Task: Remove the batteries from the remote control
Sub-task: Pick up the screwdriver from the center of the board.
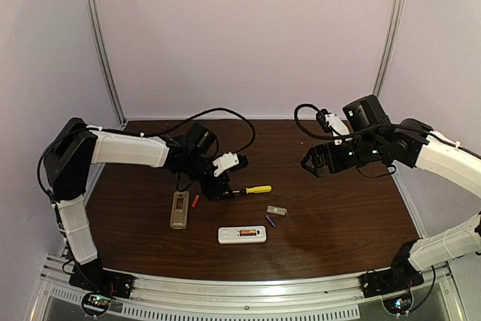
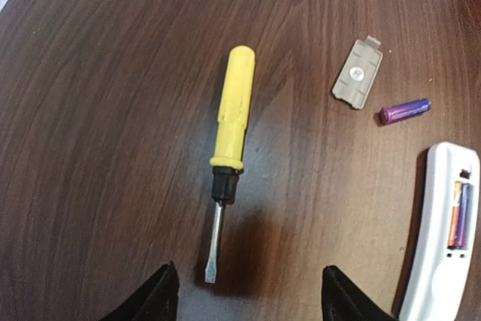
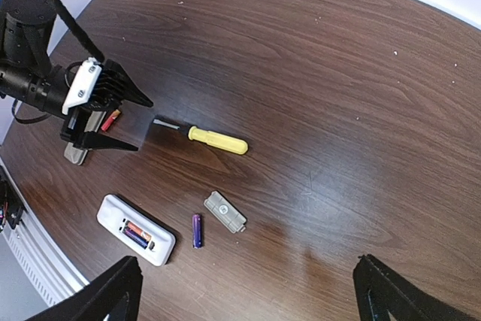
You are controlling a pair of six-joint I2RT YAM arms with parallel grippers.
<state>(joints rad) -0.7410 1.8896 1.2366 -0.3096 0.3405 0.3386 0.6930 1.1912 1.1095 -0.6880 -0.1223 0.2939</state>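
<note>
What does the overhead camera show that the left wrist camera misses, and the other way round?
Only overhead: the right gripper, open, a grey remote and a red battery. Only left wrist: nothing new, but it tells apart the orange battery and purple battery inside the white remote. Both: white remote, screwdriver, cover plate, loose battery.

Dark brown wood-grain worktop (image 2: 90, 148), yellow-handled screwdriver (image 2: 233, 103), white remote (image 1: 242, 235), grey cover (image 2: 358, 74), purple battery (image 2: 404, 110), red battery (image 1: 196, 201)
</note>
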